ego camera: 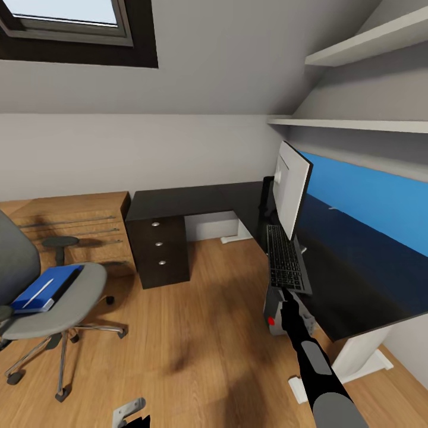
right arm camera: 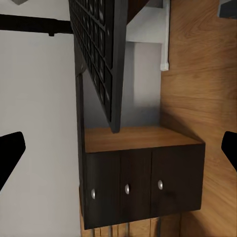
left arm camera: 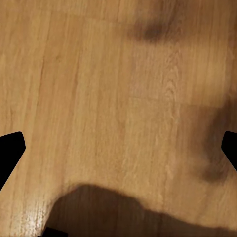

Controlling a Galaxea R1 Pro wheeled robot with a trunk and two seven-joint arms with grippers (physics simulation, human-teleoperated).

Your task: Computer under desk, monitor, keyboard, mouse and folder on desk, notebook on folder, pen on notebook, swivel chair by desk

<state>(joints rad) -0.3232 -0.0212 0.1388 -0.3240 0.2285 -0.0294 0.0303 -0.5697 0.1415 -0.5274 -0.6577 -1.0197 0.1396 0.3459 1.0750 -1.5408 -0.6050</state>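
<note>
Your right tool (ego camera: 288, 295) reaches to the keyboard's (ego camera: 286, 259) near edge, grip state I cannot tell | keyboard overhangs the bench (ego camera: 196, 202) edge before the monitor (ego camera: 292, 185) | right wrist view adds drawer knobs (right arm camera: 127, 188) | left tool's fingertips (left arm camera: 11, 148) spread apart over floor (left arm camera: 98, 98) | head view: folder (ego camera: 44, 288) on swivel chair (ego camera: 59, 297), computer (ego camera: 274, 309) under the bench.

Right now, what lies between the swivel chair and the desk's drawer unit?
Head view: bare wood floor separates the swivel chair from the drawer unit; a light-wood cabinet stands behind.
</note>
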